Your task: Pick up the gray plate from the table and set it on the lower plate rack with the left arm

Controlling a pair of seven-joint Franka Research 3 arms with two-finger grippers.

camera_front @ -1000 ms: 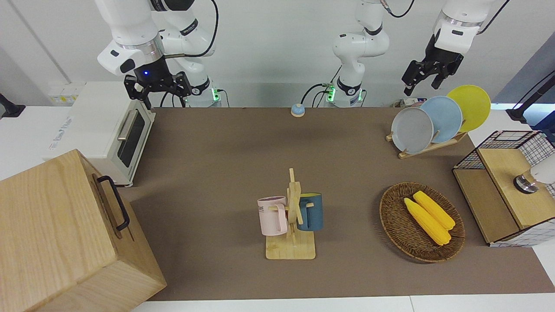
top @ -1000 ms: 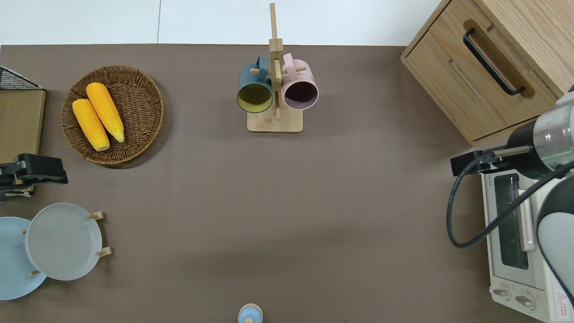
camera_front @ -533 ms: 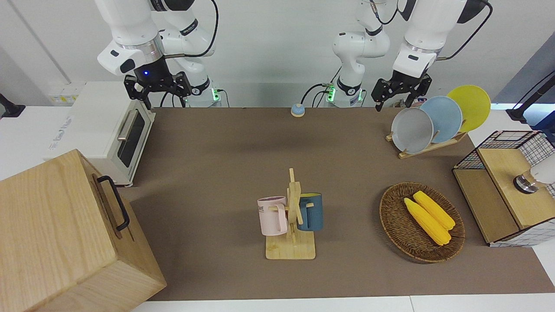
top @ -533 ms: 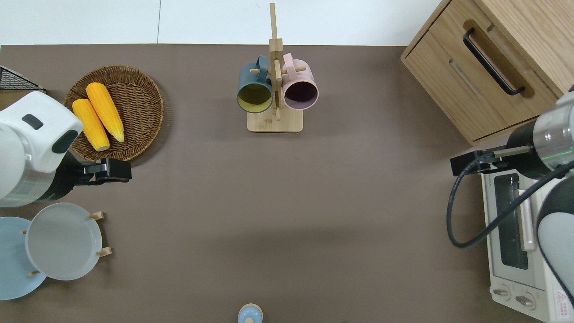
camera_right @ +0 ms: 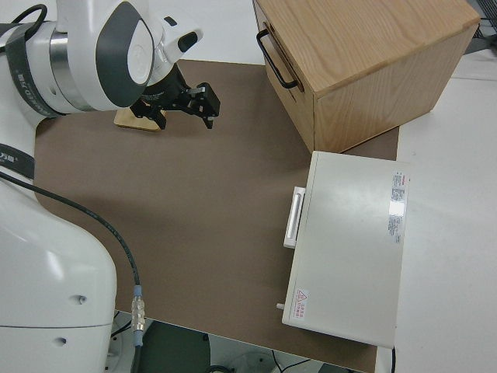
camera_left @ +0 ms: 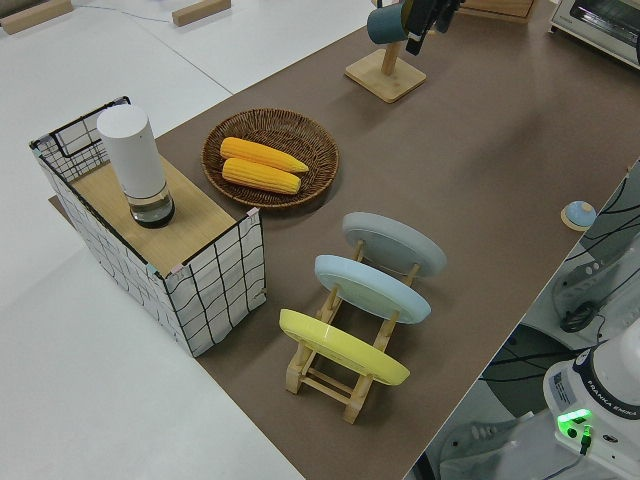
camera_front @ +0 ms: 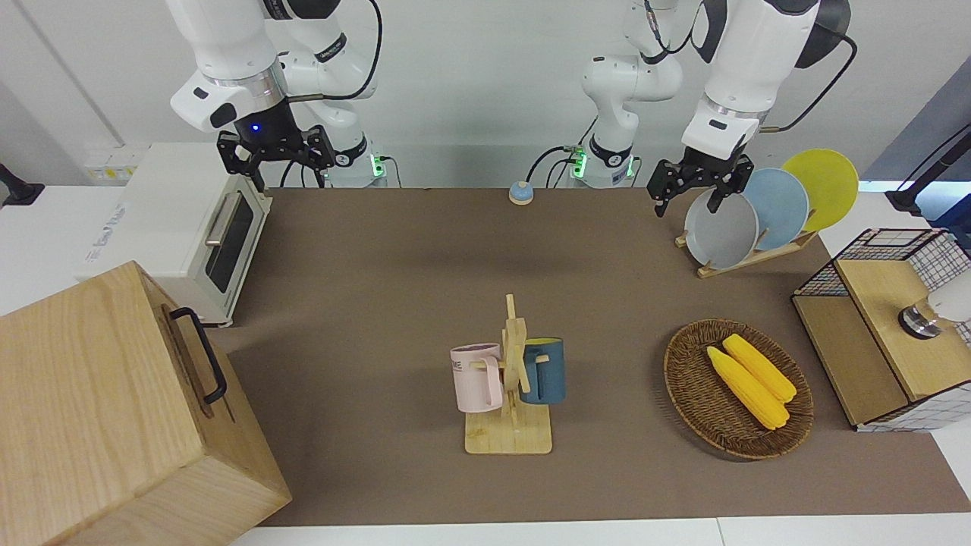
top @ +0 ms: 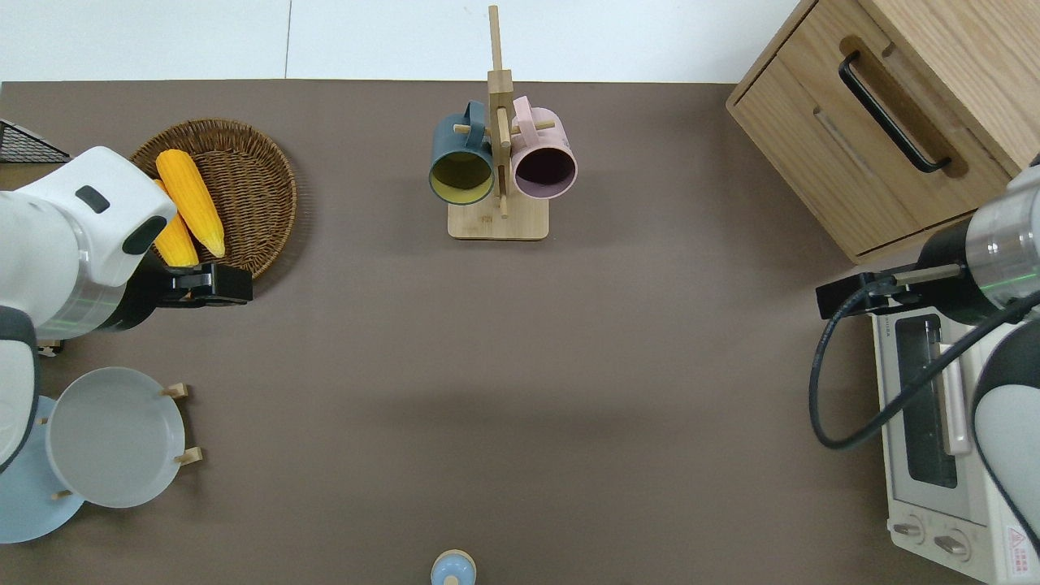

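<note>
Left hand (camera_front: 696, 186): we see it lower than half a second ago, fingers apart, empty.
Gray plate (camera_front: 721, 228): unmoved in the lower plate rack (camera_front: 747, 256), beside the hand.
Right arm: parked.

On the brown surface (top: 520, 390), a round pale-gray plate (top: 114, 436) leans in the lowest slot of a small light-wood peg rack (top: 180, 422), overlapping a light-blue plate (top: 24, 508) at the view's edge. The left arm's black gripper (top: 213, 284) hangs over the surface at the rim of a round wicker basket (top: 260, 179) holding two yellow corn cobs (top: 191, 199). Farther from the robots, a wooden mug stand (top: 497, 162) carries a dark-blue mug (top: 461, 158) and a pink mug (top: 543, 154). A wooden cabinet (top: 894, 106) and a white toaster oven (top: 934, 455) sit toward the right arm's end, where the right arm is parked. A small blue bell (top: 452, 567) lies nearest the robots.
</note>
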